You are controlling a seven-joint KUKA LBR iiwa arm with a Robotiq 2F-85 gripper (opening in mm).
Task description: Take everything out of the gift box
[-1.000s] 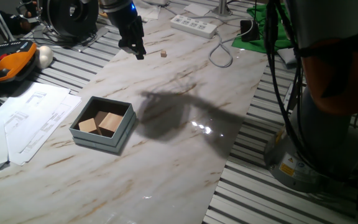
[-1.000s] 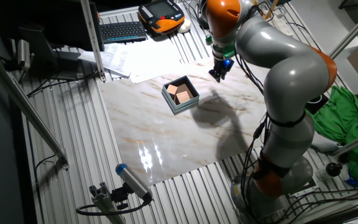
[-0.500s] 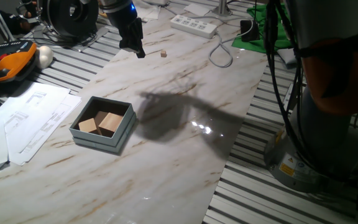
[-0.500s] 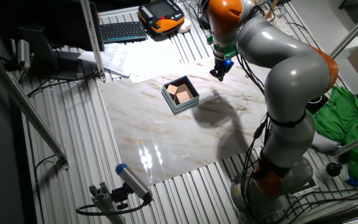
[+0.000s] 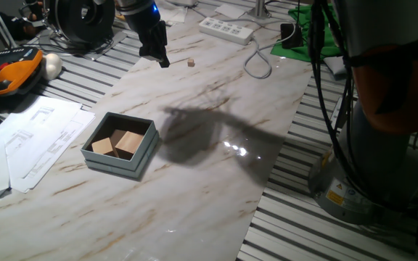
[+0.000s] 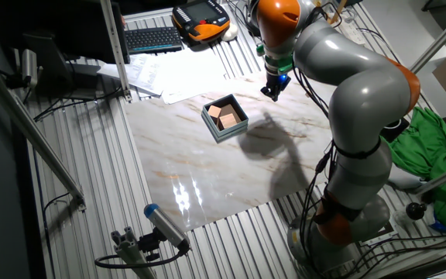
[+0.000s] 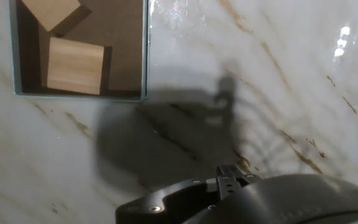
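The grey-blue gift box [image 5: 142,155] sits on the marble table, left of the middle, with two tan wooden blocks [image 5: 128,143] lying side by side on its brown floor. From the other side the gift box [image 6: 231,129] and its blocks [image 6: 221,115] show again. The hand view looks down on the box rim [image 7: 145,50] at the top left, with one block [image 7: 74,65] whole and another block [image 7: 50,12] cut by the frame edge. My gripper [image 5: 163,62] hangs above the table's far end, well away from the box, its fingers together in one dark tip with nothing seen between them. In the other fixed view the gripper [image 6: 269,94] is right of the box.
A tiny tan cube [image 5: 191,62] lies on the marble near the gripper. White paper sheets [image 5: 38,141] overlap the table's left edge. A power strip [image 5: 227,30] and cable lie at the far end. An orange pendant [image 5: 9,76] rests on the left.
The gripper has stayed in place. The box and its blocks have not moved.
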